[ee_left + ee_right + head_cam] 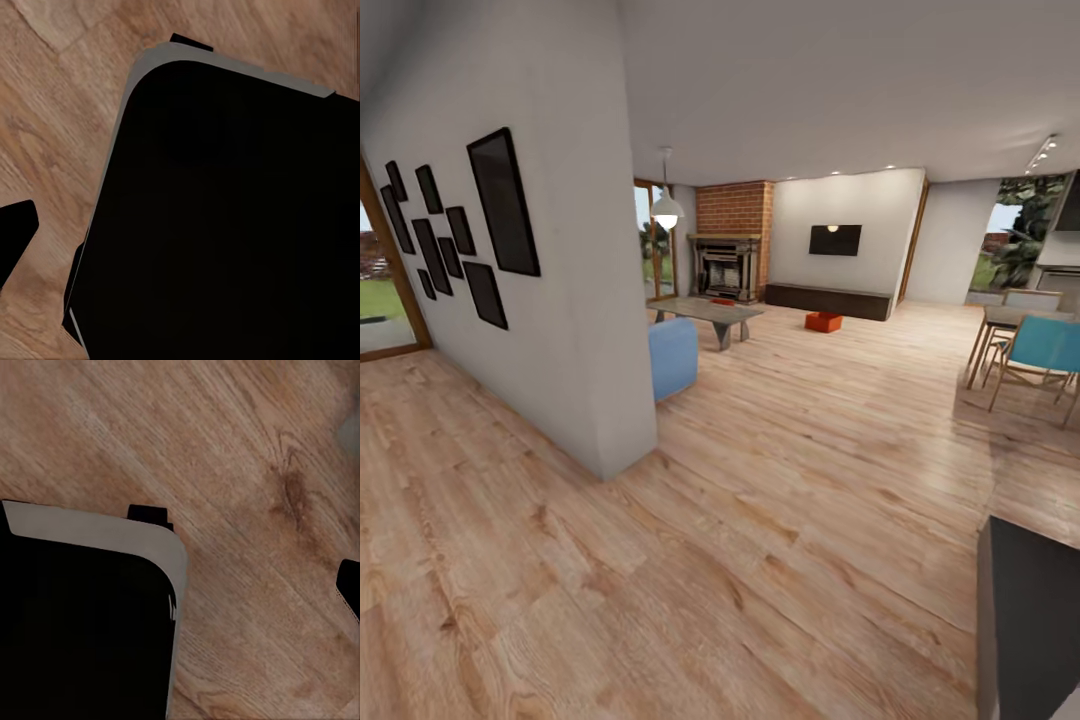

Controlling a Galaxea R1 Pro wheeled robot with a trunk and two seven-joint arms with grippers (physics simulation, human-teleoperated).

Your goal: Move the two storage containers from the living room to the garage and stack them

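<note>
One orange-red storage container [823, 321] sits on the living room's wood plank floor [780, 500], near the long dark cabinet [828, 300]. My pincers' state: cannot tell.

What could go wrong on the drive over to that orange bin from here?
1. The white wall corner juts out beside the direct line; cutting it close could clip the base.
2. The orange container sits far off on the wood floor between the coffee table and the dark low cabinet, though with plenty of room to line up.
3. A second orange piece beyond the table is too small to confirm as the other container.
</note>
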